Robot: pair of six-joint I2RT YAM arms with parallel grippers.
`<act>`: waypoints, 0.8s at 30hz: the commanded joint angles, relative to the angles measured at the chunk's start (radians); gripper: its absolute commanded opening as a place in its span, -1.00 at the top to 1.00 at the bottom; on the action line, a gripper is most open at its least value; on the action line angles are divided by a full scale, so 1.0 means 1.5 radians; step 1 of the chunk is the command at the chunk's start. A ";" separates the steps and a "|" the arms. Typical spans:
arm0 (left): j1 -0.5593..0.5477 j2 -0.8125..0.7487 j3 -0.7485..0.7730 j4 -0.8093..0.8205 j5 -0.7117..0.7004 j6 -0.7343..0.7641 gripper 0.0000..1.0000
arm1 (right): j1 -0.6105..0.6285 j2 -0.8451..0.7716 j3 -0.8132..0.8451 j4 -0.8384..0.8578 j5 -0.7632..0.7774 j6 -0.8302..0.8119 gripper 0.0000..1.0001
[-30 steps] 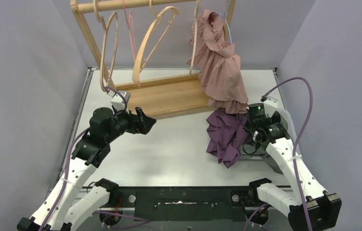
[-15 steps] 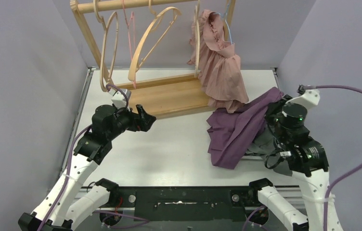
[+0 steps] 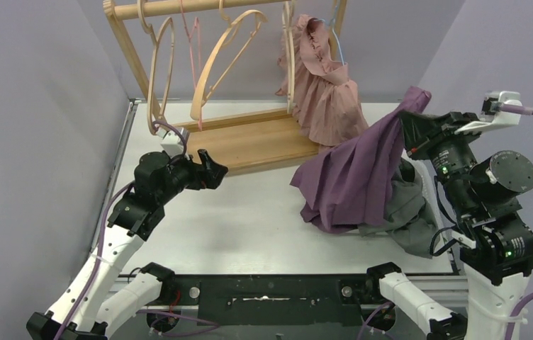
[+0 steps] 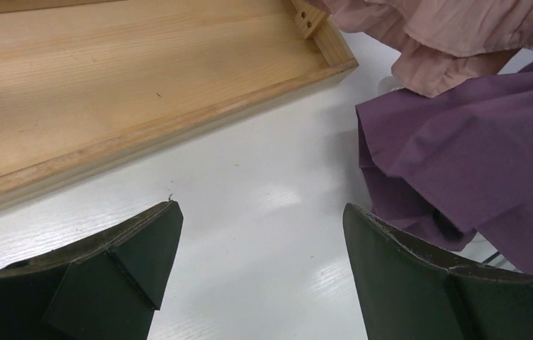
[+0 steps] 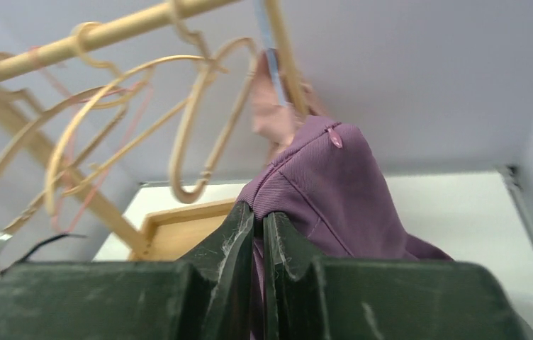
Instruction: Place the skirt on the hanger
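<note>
The purple skirt (image 3: 356, 177) hangs from my right gripper (image 3: 412, 117), which is shut on its waistband and raised at the right. The hem still drags on the table. In the right wrist view, a fold of the skirt (image 5: 334, 184) is pinched in the shut gripper (image 5: 258, 216), with an empty wooden hanger (image 5: 181, 134) beyond. Empty wooden hangers (image 3: 210, 69) hang on the rail at the back. My left gripper (image 3: 210, 170) is open, well above the table by the rack base. The left wrist view shows bare table in the gripper (image 4: 260, 212), with the skirt (image 4: 476, 156) to its right.
A pink skirt (image 3: 324, 85) hangs on a blue hanger at the rack's right end. The wooden rack base (image 3: 249, 142) lies across the back of the table. A grey garment (image 3: 409, 212) lies under the purple skirt at the right. Grey walls close in both sides.
My right gripper closed on the purple skirt and lifted it up and to the right off the table, unfolding it. The left arm barely moved.
</note>
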 commanded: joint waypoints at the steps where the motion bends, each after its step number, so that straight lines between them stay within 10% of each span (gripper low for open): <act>1: 0.004 -0.009 0.046 0.021 -0.027 -0.008 -0.69 | -0.004 0.048 0.058 0.160 -0.254 -0.025 1.00; 11: 0.006 -0.006 0.092 -0.046 -0.087 -0.005 -0.69 | 0.010 0.122 -0.025 0.411 -0.446 0.116 1.00; 19: 0.007 -0.015 0.098 -0.095 -0.101 -0.022 -0.69 | 0.450 0.144 -0.305 0.499 0.154 -0.054 1.00; 24: 0.009 -0.026 0.093 -0.119 -0.106 -0.050 -0.69 | 0.551 0.219 -0.485 0.641 0.230 0.043 1.00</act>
